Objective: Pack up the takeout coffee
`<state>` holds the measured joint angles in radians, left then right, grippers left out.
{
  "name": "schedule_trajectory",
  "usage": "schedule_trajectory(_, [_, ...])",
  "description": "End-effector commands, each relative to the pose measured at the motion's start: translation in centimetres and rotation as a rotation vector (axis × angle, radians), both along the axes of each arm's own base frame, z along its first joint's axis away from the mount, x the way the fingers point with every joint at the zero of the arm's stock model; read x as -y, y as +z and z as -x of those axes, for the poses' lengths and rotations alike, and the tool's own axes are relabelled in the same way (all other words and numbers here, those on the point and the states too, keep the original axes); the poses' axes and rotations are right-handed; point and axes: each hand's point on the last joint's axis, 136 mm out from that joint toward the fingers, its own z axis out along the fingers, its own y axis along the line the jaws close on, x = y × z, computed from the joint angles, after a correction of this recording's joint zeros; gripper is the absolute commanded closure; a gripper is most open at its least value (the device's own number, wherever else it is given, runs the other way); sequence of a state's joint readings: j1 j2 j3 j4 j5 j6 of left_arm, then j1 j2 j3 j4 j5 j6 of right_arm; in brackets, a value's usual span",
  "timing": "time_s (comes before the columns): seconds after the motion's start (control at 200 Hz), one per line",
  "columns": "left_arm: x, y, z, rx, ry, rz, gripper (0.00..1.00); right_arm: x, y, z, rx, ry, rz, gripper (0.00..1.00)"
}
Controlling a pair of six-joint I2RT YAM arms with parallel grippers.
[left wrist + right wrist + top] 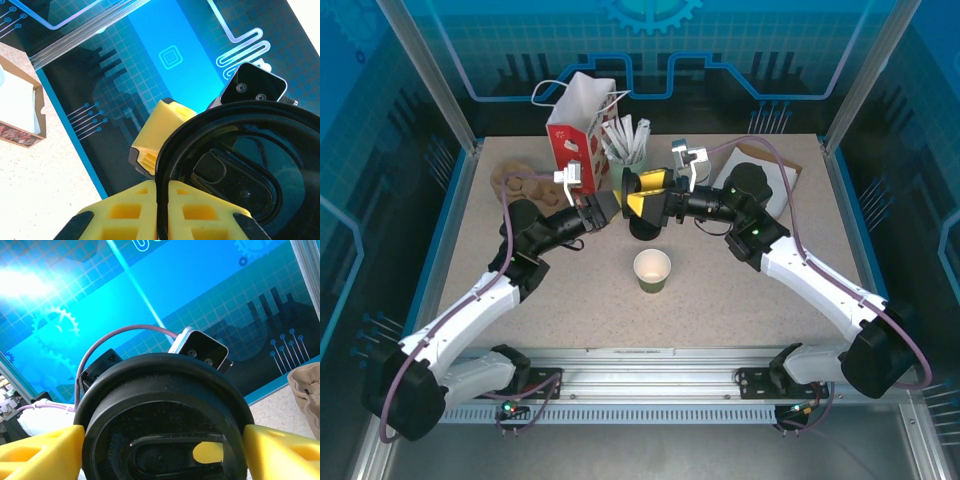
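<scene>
1. The speckled table point(570, 300) carries the green cup point(652, 270), which stands upright and lidless between the two arms, apart from both grippers.
2. Its black lid point(165, 405) is held in the air. The left gripper point(162, 207) is clamped on the rim, and the right gripper point(162, 440) presses its fingers against opposite sides.
3. Both arms grip one thin part (a stiff link between them), so an uneven pull could bend it or pop it free.
4. If the left lets go too early, the lid may tilt, drop or topple the cup.

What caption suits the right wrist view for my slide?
The right gripper clasps the black lid across its width.
</scene>
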<state>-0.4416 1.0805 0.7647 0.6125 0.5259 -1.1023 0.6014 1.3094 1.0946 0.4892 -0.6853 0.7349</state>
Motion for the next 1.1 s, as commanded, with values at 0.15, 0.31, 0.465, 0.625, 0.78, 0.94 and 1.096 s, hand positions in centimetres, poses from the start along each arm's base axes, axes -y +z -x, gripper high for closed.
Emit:
schedule_trajectory(0.15, [0.7, 1.1, 0.7, 0.040, -0.043, 0.027, 0.89, -0.6, 0.2, 0.7, -0.008, 0.035, -0.021, 0.18])
schedule_trajectory(0.31, [0.8, 1.1, 0.6, 0.036, -0.043, 0.036, 0.89, -0.5, -0.1, 0.6, -0.017, 0.030, -0.020, 0.19])
schedule_trajectory(0.465, [0.7, 1.0, 0.5, 0.035, -0.037, 0.036, 0.89, -0.5, -0.4, 0.6, -0.021, 0.022, -0.014, 0.24])
schedule_trajectory(0.625, [0.6, 0.7, 0.4, 0.033, -0.025, 0.026, 0.89, -0.4, -0.7, 0.3, -0.020, -0.004, 0.001, 0.32])
schedule_trajectory(0.78, [0.5, 0.0, 0.1, 0.025, -0.007, 0.006, 0.80, 0.5, -0.8, -0.4, -0.023, -0.060, 0.016, 0.34])
schedule_trajectory(0.94, [-0.1, -2.2, -0.8, -0.016, 0.055, -0.044, 0.58, 2.8, -1.7, -2.0, -0.068, -0.158, 0.039, 0.34])
schedule_trajectory(1.096, [-3.1, -7.4, -2.7, -0.146, 0.215, -0.201, 0.47, 6.9, -5.8, -4.3, -0.170, -0.360, 0.207, 0.37])
